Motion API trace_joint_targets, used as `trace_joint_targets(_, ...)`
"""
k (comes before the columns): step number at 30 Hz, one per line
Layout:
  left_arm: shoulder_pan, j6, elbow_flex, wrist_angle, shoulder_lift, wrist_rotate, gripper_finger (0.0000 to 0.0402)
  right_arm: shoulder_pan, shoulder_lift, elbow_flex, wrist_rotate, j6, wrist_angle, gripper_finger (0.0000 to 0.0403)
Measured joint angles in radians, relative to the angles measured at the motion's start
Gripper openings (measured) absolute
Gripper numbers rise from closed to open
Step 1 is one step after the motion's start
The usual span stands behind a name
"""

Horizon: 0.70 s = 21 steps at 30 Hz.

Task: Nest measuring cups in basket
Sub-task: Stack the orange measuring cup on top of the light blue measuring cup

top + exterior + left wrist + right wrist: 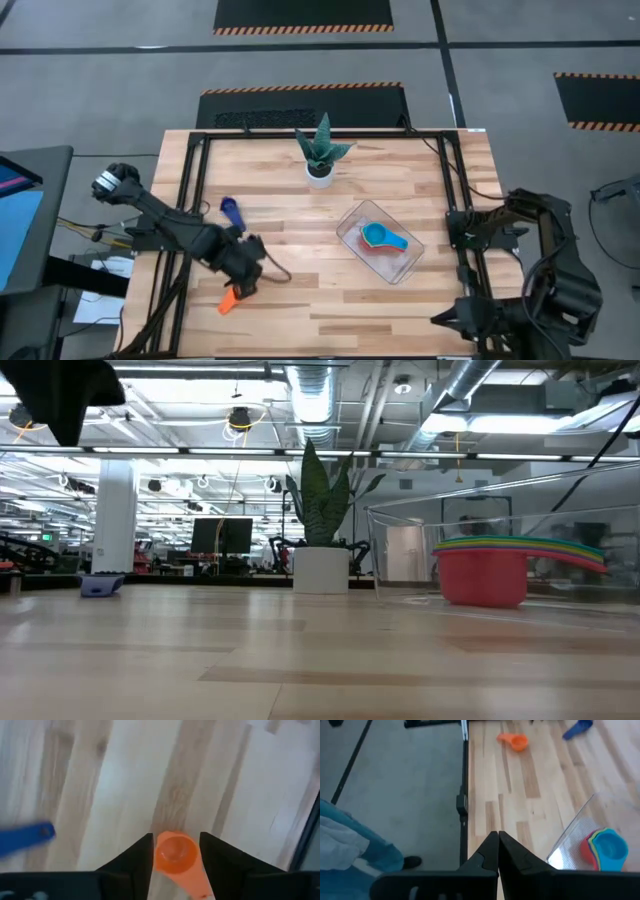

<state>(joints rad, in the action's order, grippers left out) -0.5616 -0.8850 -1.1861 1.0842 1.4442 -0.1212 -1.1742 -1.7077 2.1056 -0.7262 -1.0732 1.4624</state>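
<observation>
An orange measuring cup (231, 298) lies on the table near the near-left corner, bowl up. My left gripper (244, 272) hovers over it, open. In the left wrist view the cup's bowl (175, 852) shows between the two fingers, and its handle runs back under the wrist. A dark blue cup (230, 208) rests on the table farther back. The clear basket (352, 224) holds a nested stack of cups, light blue (378, 237) on top and red (485, 578) at the bottom. My right gripper (498, 840) is shut and waits over the near-right table edge.
A white pot with a spiky green plant (320, 160) stands at the far middle of the table. Black frame rails (190, 190) run along the table's left and right sides. Bare wood lies between the orange cup and the basket.
</observation>
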Motion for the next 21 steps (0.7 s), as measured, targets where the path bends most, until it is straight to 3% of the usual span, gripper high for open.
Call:
trace_joint_targets(10,-0.131,0.457,0.001,-0.042,0.236,-0.048,0.0151,-0.03,0.0,0.0,-0.043,0.0,-0.003,0.0019)
trace_joint_targets(21,-0.131,0.665,0.001,0.038,0.462,-0.052,0.0151,-0.028,0.0,0.0,-0.043,-0.002,-0.006,0.0024)
